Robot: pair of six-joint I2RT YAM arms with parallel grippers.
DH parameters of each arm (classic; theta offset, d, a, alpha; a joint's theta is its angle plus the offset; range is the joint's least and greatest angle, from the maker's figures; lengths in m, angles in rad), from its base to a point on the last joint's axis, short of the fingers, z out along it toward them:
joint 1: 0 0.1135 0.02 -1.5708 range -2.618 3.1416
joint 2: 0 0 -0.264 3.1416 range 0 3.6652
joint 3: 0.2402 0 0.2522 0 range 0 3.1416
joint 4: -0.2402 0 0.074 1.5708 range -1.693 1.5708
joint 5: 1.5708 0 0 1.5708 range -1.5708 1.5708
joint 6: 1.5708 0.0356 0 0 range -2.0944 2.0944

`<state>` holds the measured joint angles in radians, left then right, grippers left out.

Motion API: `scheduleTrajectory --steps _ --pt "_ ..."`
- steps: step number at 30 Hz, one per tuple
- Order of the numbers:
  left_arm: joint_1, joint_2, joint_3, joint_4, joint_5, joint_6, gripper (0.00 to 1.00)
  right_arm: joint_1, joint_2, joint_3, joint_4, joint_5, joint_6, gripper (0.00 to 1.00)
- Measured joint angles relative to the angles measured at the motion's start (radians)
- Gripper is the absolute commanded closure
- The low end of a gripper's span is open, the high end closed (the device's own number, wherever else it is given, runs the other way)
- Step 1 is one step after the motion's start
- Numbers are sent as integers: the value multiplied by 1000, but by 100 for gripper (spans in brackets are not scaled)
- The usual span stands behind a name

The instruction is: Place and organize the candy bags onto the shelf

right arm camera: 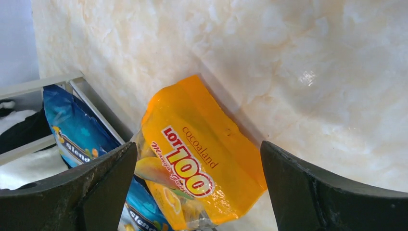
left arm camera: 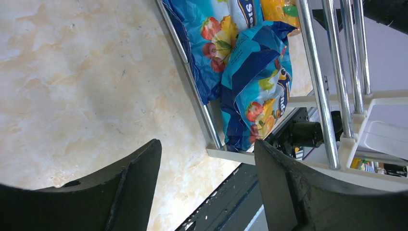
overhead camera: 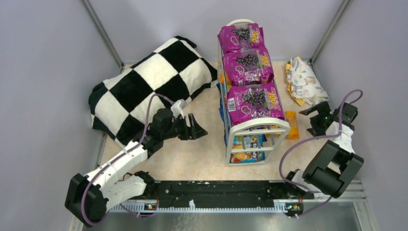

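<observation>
**Shelf mid-bench, both grippers wide and empty**

The white wire shelf [overhead camera: 254, 126] stands in the middle of the bench [overhead camera: 192, 159]. It runs lengthwise from the far edge towards the near edge, with one arched end frame facing the arm bases. Three purple candy bags [overhead camera: 248, 77] lie in a row along its top tier and fill it from end to end. Blue candy bags [left arm camera: 255, 82] sit on the lower tier at the near end, inside the rods.

One orange candy bag [right arm camera: 197, 154] lies flat on the bench on the right side of the shelf, near that end. One of its edges is against the shelf's bottom rail and the blue bags there.

The right gripper [overhead camera: 312, 121] hangs over this orange bag with its jaws spread wide. One finger shows on each side of the bag in the wrist view, and neither grips it.

The left gripper [overhead camera: 198, 127] is on the left side of the shelf, pointed at the shelf's near end. Its jaws are also wide apart and hold nothing.

A black-and-white checkered pillow [overhead camera: 154, 86] fills the far left corner of the bench. A crumpled patterned cloth [overhead camera: 305, 82] lies in the far right corner, well apart from the shelf.
</observation>
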<state>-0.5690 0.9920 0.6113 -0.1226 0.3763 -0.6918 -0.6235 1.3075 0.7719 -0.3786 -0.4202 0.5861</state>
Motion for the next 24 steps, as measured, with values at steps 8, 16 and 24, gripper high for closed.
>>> scheduleTrajectory --steps 8,16,24 --pt "3 18 42 -48 0 37 23 -3 60 -66 253 -105 59 3" --pt "6 18 48 -54 1 39 23 -3 169 -196 407 -260 53 7" --pt "6 48 37 -31 24 27 23 45 181 -289 604 -343 61 26"
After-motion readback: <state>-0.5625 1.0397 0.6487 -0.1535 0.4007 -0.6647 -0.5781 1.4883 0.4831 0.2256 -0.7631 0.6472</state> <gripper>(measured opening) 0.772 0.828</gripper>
